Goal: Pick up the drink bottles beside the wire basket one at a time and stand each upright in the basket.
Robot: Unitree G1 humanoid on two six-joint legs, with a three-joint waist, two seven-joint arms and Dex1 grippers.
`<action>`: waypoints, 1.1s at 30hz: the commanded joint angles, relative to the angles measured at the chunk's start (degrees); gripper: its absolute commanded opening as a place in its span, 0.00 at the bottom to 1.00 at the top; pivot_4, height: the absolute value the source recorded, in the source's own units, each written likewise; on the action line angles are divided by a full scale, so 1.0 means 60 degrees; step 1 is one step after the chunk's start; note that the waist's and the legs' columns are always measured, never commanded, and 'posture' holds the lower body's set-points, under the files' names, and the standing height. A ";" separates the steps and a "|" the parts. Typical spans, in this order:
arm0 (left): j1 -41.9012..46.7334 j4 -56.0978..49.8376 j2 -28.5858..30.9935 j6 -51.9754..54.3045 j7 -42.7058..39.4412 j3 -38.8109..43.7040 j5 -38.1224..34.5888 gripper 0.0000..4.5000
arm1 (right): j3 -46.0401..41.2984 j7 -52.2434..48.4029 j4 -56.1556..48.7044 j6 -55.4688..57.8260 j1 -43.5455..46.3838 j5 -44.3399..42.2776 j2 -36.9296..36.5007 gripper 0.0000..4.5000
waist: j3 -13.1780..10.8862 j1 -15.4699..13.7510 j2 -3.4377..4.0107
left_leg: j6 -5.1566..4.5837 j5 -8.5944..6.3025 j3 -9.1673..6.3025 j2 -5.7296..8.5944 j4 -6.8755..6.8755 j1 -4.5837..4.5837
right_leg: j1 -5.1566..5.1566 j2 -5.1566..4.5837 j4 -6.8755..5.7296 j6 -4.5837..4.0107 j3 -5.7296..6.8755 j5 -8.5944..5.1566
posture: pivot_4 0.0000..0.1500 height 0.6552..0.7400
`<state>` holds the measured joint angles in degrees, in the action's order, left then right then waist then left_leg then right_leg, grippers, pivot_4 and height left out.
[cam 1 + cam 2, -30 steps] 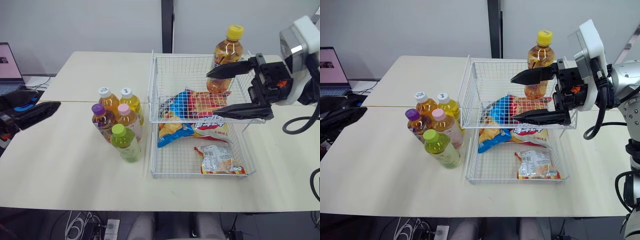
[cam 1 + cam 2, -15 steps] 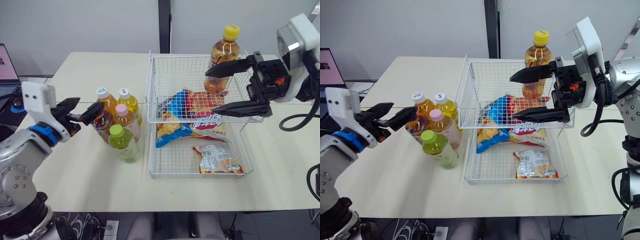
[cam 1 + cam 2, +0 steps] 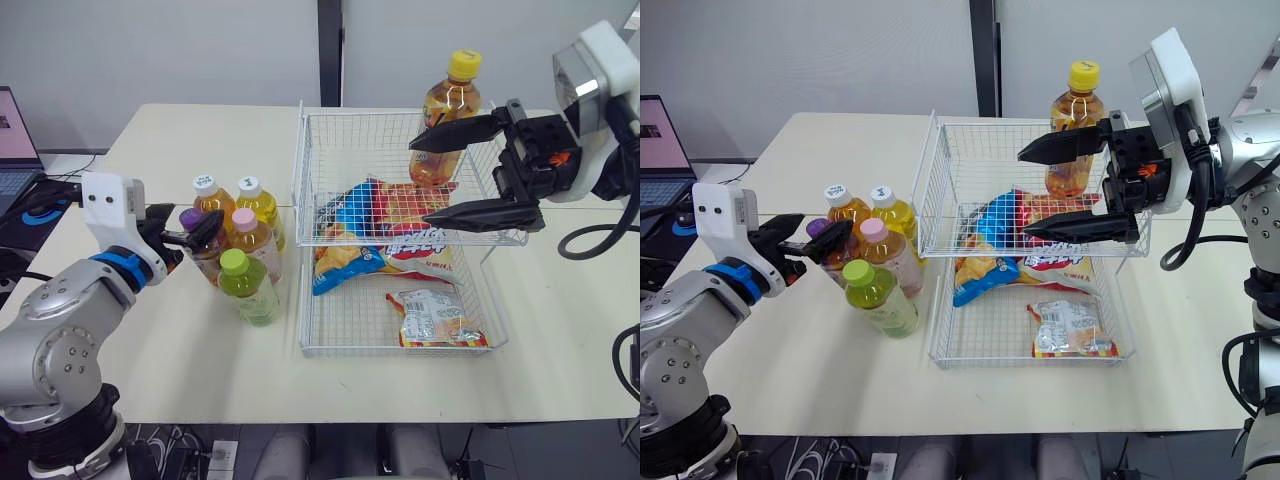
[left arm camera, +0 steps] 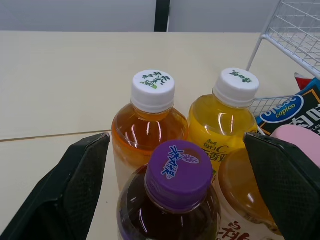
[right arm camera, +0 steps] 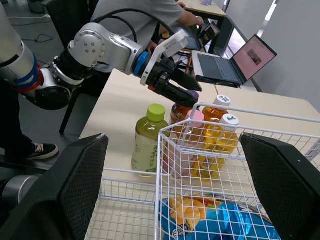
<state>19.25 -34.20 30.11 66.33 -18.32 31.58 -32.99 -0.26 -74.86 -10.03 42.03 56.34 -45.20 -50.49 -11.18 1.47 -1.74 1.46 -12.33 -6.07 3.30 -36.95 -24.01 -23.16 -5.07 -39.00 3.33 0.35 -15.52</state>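
Basket: white wire basket (image 3: 360, 140), a raised rear tier over a lower front one, standing just right of the bottle cluster.
Purple bottle: dark tea bottle with a purple cap (image 4: 172, 195), upright, at the cluster's left edge, between the spread fingers of my left gripper (image 4: 175, 145).
Rear pair: amber bottle with a white cap (image 4: 150, 125) and yellow bottle with a white cap (image 4: 225, 120), upright, side by side behind it.
Pink bottle: peach bottle with a pink cap (image 3: 252, 240), upright, nearest the basket.
Green bottle: pale green bottle with a green cap (image 3: 250, 288), upright, frontmost.
Sixth bottle: amber bottle with a yellow cap (image 3: 447, 120), upright at the basket's far right corner; inside or behind, I cannot tell.
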 commanded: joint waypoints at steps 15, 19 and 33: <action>-0.0496 -0.0101 0.0216 -0.1043 0.0196 -0.0292 -0.0085 0.29 | -0.0478 0.0132 -0.0358 0.0170 0.0130 -0.0199 -0.0097 1.00 | 0.0000 -0.0023 0.0000 | -0.0001 0.0000 0.0000 0.0001 0.0001 0.0000 | 0.0002 -0.0001 0.0004 0.0000 0.0000 0.0000 | 1.00 1.00; -0.0597 -0.0554 0.0478 -0.0970 0.0105 0.0201 -0.0559 0.29 | -0.0510 0.0139 -0.0229 0.0092 0.0162 -0.0104 -0.0132 1.00 | 0.0000 -0.0008 0.0000 | -0.0001 0.0000 -0.0002 -0.0002 0.0002 0.0000 | 0.0000 -0.0001 0.0004 -0.0001 0.0002 -0.0001 | 1.00 1.00; 0.1095 0.1145 0.5367 0.1063 -0.1696 0.3258 -0.4461 0.29 | -0.0855 0.0058 0.0286 -0.0158 0.0056 0.0274 -0.0541 1.00 | -0.0010 0.0003 -0.0006 | -0.0001 -0.0001 -0.0008 0.0002 0.0008 -0.0012 | -0.0006 0.0002 0.0013 0.0000 0.0010 -0.0003 | 1.00 1.00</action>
<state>23.99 -28.56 60.32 73.07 -27.28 47.80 -57.91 -3.04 -74.35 -8.16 42.11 56.17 -43.87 -52.58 -11.24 1.49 -1.78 1.46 -12.34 -6.13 3.30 -36.91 -24.09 -23.21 -5.05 -38.92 3.33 0.42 -15.54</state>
